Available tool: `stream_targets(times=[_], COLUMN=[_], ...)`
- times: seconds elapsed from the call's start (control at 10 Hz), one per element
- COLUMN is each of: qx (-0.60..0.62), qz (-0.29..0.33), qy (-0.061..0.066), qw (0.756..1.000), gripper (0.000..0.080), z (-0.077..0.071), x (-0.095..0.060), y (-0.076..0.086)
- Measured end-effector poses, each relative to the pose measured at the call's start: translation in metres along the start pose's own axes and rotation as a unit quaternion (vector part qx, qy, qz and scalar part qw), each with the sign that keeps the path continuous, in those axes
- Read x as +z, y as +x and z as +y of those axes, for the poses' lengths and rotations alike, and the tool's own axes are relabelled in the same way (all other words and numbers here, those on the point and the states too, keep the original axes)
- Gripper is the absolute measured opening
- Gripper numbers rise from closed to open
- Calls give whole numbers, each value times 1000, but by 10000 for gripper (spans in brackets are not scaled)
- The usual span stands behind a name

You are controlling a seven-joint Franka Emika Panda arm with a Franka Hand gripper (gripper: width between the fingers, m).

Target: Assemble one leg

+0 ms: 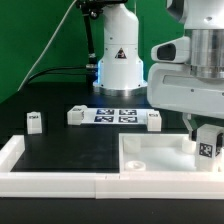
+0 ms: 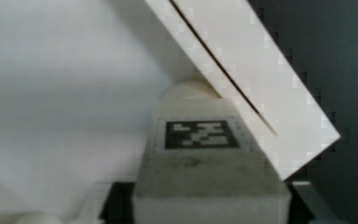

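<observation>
Leg (image 1: pixel 206 141) is in the gripper (image 1: pixel 205 133), tag facing the exterior camera, pinched between both fingers (image 1: pixel 192 126) over the near right corner of the tabletop (image 1: pixel 150 156). Wrist view confirms it: leg (image 2: pixel 202 150) sits upright between the two dark fingers (image 2: pixel 114 204), tag up front, tabletop rim (image 2: pixel 247 70) running diagonally right behind it. Can't tell whether the leg's bottom end touches the tabletop.

Tabletop lies flat at the front right of the black table (image 1: pixel 70 145), inside the white border rail (image 1: pixel 50 180).

Three more legs loose on the table: one near the left edge (image 1: pixel 34 122), one mid-table (image 1: pixel 75 116) just beside the marker board (image 1: pixel 113 115), one (image 1: pixel 154 120) at the board's right end, near the tabletop's back edge.

Robot base (image 1: pixel 118 60) stands at the back edge, behind the marker board.
</observation>
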State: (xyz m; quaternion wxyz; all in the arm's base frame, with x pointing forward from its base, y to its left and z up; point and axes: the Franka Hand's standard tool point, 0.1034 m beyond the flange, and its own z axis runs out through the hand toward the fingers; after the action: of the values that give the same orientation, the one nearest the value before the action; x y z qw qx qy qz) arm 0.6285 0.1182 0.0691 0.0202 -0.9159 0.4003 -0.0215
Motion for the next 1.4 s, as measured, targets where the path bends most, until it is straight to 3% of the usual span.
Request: stream_targets(times=[0.3,0.5,0.7,0.9,1.4], qx=[176,314,446,512,536], qz=[-2,-6,-4,-4,-4], qy=[-3,2,6,13,14], qw=[984,949,895,859,844], gripper=[291,291,291,291,294], z=[0,1,2,2,4], x=[0,0,0,0,0], y=[-2,-1,-3,-3,-1])
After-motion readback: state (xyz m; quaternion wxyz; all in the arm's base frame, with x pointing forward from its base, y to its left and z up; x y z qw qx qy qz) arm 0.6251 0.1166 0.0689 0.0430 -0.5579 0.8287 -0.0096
